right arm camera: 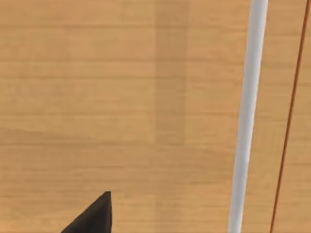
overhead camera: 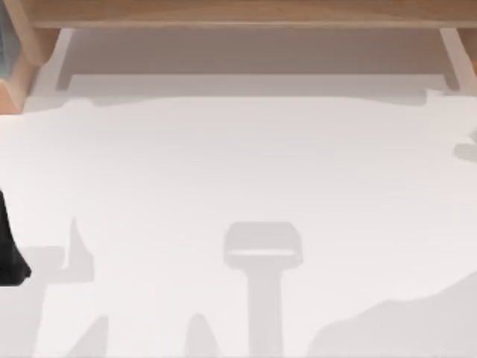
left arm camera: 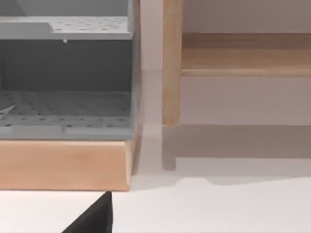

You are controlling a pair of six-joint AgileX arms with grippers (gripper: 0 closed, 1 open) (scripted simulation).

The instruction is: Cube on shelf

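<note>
1. The left arm (overhead camera: 9, 246) is at the left edge of the bench (overhead camera: 238, 171), well apart from the shelf (overhead camera: 238, 11) at the far edge
2. Of the left hand (left arm camera: 92, 219) I see one dark tip, low over the white bench; how far this hand is open, and whether it has hold of anything, I cannot tell
3. In front of the left hand stands a grey rack (left arm camera: 65, 82) with dotted floors, on a wooden base (left arm camera: 63, 165)
4. Just beside the rack, also in front of this hand, is an upright post (left arm camera: 171, 73) of the shelf, with its board going sideways from the post
5. The shelf board has a light-brown wooden post on each side
6. Of the right hand (right arm camera: 92, 219) I also see one dark tip; its opening and its hold I cannot tell
7. Close in front of the right hand is a light-brown wooden board (right arm camera: 121, 97); a white bar (right arm camera: 248, 116) and a thin red line (right arm camera: 289, 116) cross it, away from the dark tip
</note>
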